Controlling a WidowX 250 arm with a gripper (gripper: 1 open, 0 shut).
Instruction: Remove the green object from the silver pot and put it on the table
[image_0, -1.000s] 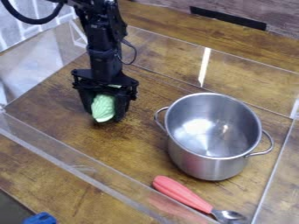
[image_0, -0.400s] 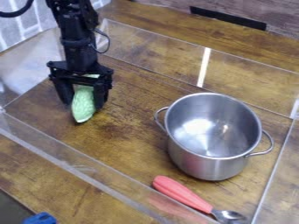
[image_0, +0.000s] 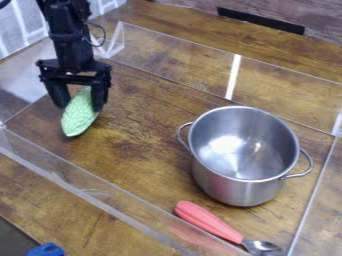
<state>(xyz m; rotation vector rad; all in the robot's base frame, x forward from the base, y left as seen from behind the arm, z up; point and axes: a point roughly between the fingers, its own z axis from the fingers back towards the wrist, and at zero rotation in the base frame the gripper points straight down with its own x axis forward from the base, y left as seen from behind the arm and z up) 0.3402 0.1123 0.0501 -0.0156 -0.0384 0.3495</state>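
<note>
The hand (image_0: 76, 100) is holding the green object (image_0: 79, 114), fingers clamped on either side, over the counter (image_0: 147, 110), well apart from the silver pot (image_0: 246, 153).

You've got a pale green object (image_0: 79, 114) w/ a fine ridged texture, sitting btwn the black end effector (image_0: 74, 98) fingers. The pot (image_0: 243, 155) is shiny silver steel, bright reflections inside. The bench (image_0: 160, 110) is dark brown wood grain, w/ clear see-through walls. Front right, the utensil (image_0: 221, 226) has a red handle and a silver tip. A blue bit shows at the bottom edge.
</note>
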